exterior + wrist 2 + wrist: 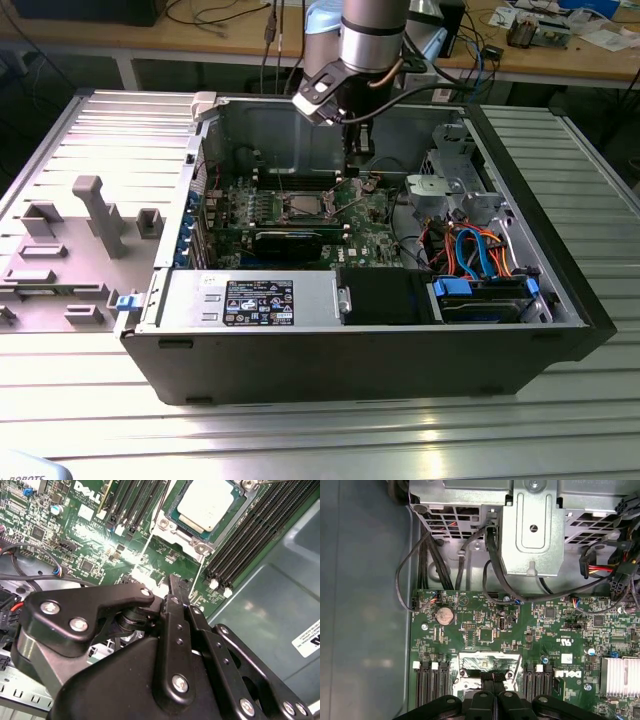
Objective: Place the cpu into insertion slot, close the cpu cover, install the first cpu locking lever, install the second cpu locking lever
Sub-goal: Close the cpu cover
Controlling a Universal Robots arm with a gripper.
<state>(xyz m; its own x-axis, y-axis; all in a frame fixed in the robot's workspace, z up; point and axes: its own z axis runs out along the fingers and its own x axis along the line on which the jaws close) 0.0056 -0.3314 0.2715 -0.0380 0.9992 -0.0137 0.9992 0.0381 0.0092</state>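
The cpu (pixel 206 502), a flat square with a dull silver top, lies in the insertion slot (pixel 170 514) on the green motherboard. In the exterior view the slot (pixel 303 206) sits mid-board inside the open computer case. A silver metal frame (pixel 487 659) surrounds the socket; I cannot tell whether the cpu cover is down. My black gripper (pixel 172 581) hangs above the board a short way from the socket, toward the exterior view's right (pixel 361 170). Its fingers are shut with nothing between them. In the first wrist view the fingertips (pixel 492 677) overlap the socket's near edge.
Long black memory slots (pixel 252 535) flank the socket. A black expansion card (pixel 290 241) lies in front of it. A metal drive cage (pixel 450 185) with orange and blue cables (pixel 480 250) fills the case's right. The power supply (pixel 250 298) lines the front wall. A grey fixture (pixel 90 210) stands outside, left.
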